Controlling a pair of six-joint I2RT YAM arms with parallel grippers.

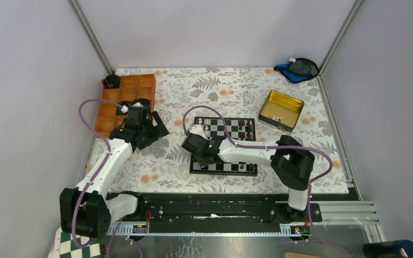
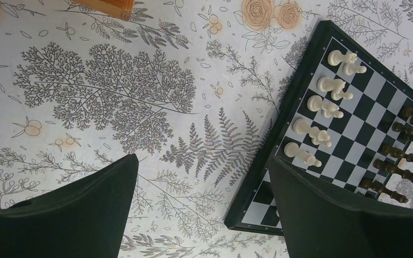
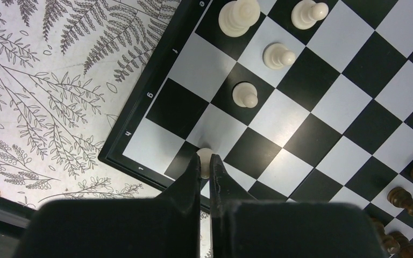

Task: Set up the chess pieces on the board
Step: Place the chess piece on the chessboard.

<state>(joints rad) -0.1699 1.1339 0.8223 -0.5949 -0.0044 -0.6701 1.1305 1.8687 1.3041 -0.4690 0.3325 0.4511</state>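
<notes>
Pinching a tiny cream chess piece at the black-framed board edge, right jaws sit narrow; left jaws gape wide.

The board has a smooth black frame with a slight sheen, and its pale squares look satin. The chess pieces are glossy cream, plastic by the look. The dark pieces are a polished brown. The floral table cover under them is matt and flat. At the far left the tray is orange-brown wood. At the far right the tin is shiny gold metal. The right gripper has matt black fingers.
</notes>
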